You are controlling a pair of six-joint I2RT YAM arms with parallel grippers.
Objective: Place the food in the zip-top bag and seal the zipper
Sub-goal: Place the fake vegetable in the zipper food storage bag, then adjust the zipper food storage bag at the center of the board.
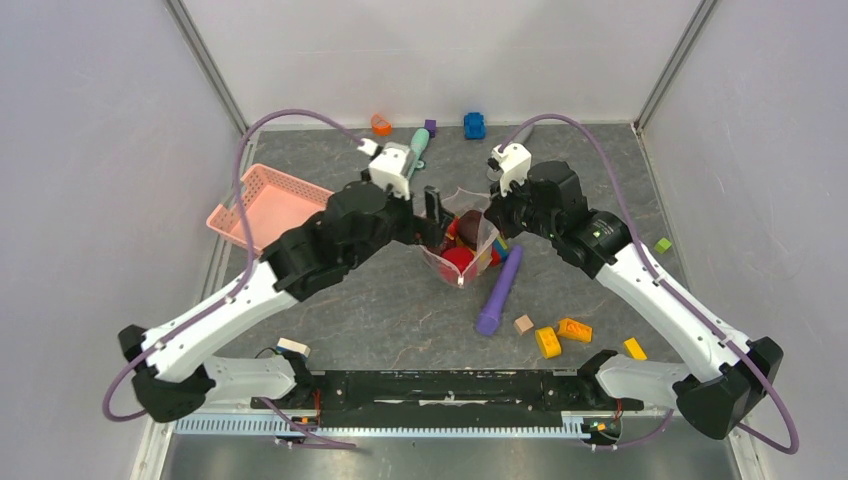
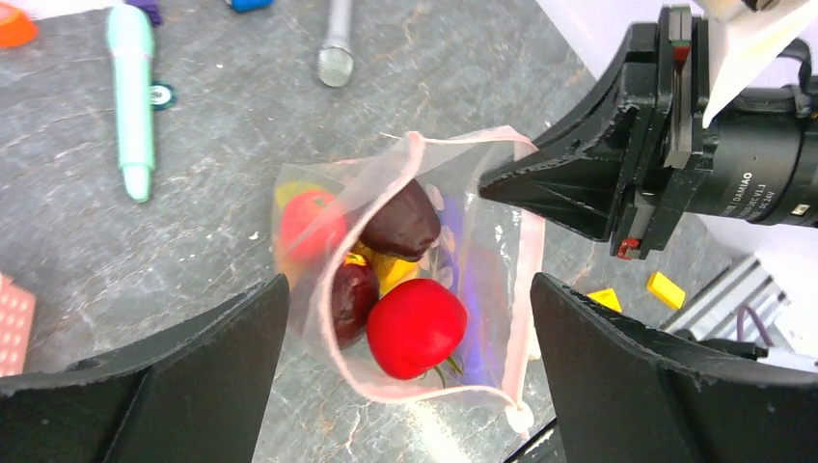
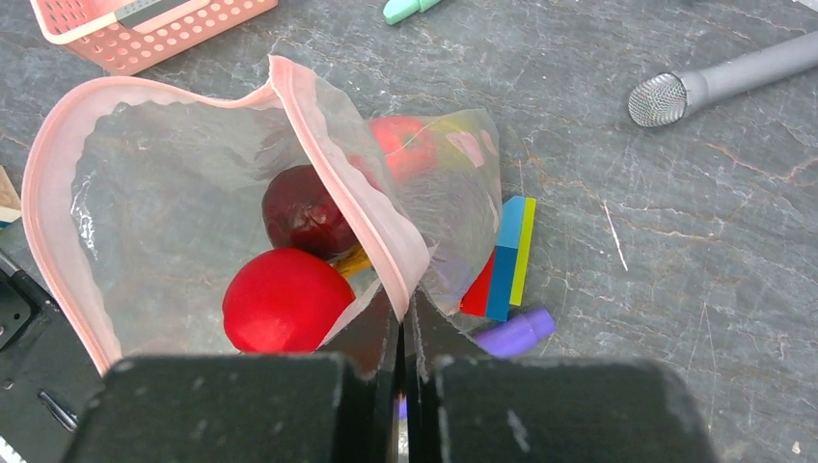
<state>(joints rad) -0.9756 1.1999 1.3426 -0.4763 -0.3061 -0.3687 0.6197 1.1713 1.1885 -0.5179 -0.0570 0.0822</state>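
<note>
Clear dotted bag [image 3: 145, 193] was held open on the table [image 1: 380, 310], centre, its pink zipper [image 3: 352, 188] unsealed. Food [image 3: 285, 301], red, maroon and yellow, was lodged inside. Right gripper [image 3: 405, 323] was found clamped on the bag's rim. Left gripper [image 2: 410, 286] was poised above the mouth, fingers spread wide apart. Purple stick [image 1: 498, 292] was laid just beside the bag.
</note>
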